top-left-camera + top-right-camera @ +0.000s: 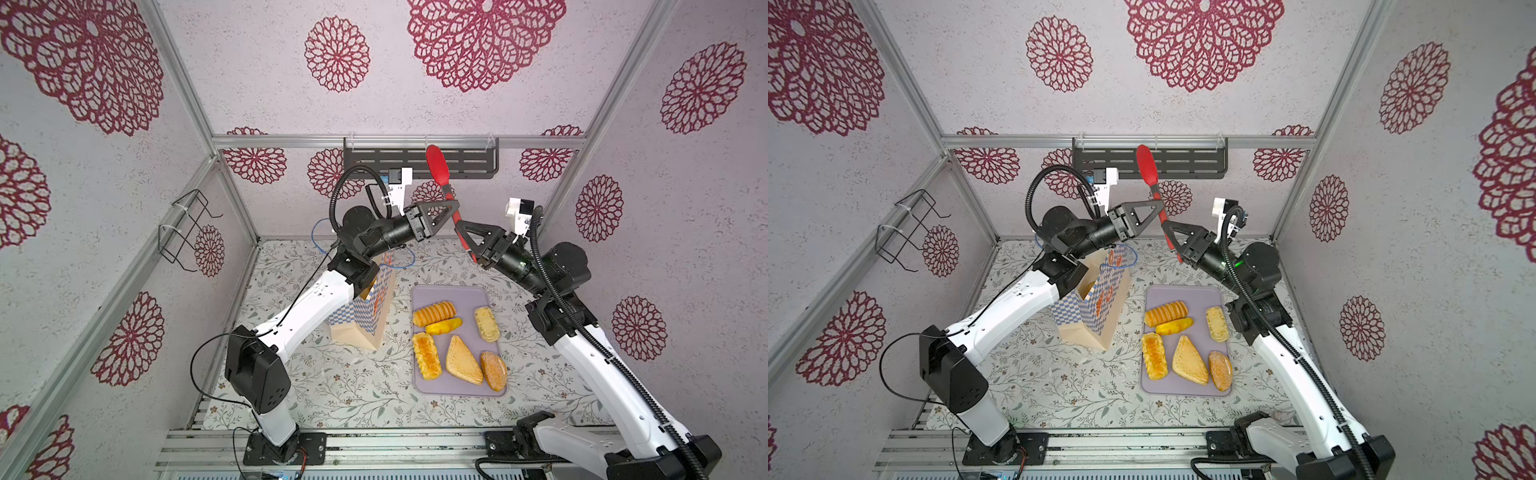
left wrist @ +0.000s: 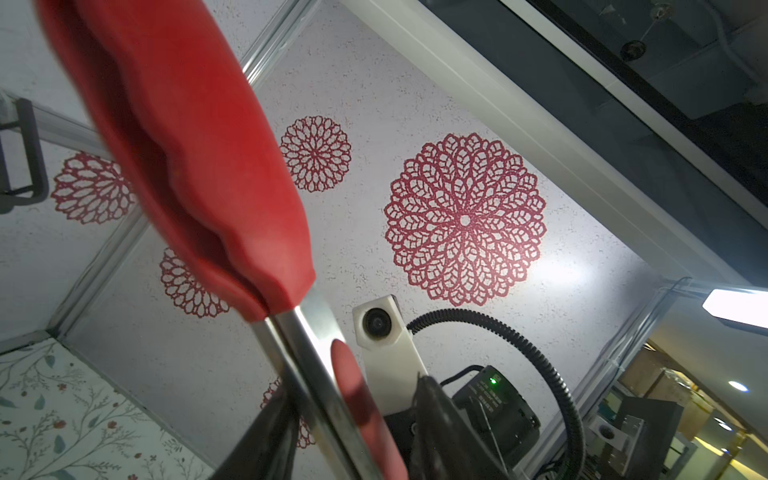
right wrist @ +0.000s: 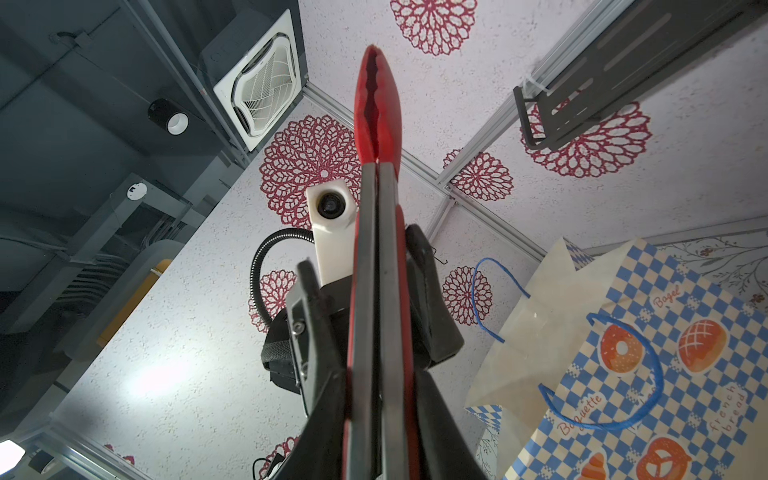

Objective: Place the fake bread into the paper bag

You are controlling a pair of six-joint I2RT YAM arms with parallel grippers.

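- Six pieces of the fake bread (image 1: 463, 359) lie on the lilac tray (image 1: 449, 295) in both top views: a ribbed roll, a smooth yellow oval, a pale flat slab, a braided loaf, a triangular toast slice and a speckled bun. Most look matte.
- In a top view a golden piece (image 1: 1088, 287) shows inside the mouth of the paper bag (image 1: 1096, 303), which stands upright just beside the tray. The task looks begun, with most of it left.
- Both arms are raised well above the tray and meet on the red tongs (image 1: 438, 166). The right gripper (image 1: 459, 227) is clamped on the shaft, and the left gripper (image 1: 451, 207) straddles it nearer the tip.
- Left wrist view: the tongs' matte red tip (image 2: 187, 145) and shiny steel shaft run between the left gripper's dark fingers (image 2: 440, 424). Whether they press it cannot be told.
- Right wrist view: the right gripper (image 3: 378, 436) squeezes the tongs' two steel arms together. The bag (image 3: 665, 353) shows creased cream paper, blue checks and thin blue cord handles.
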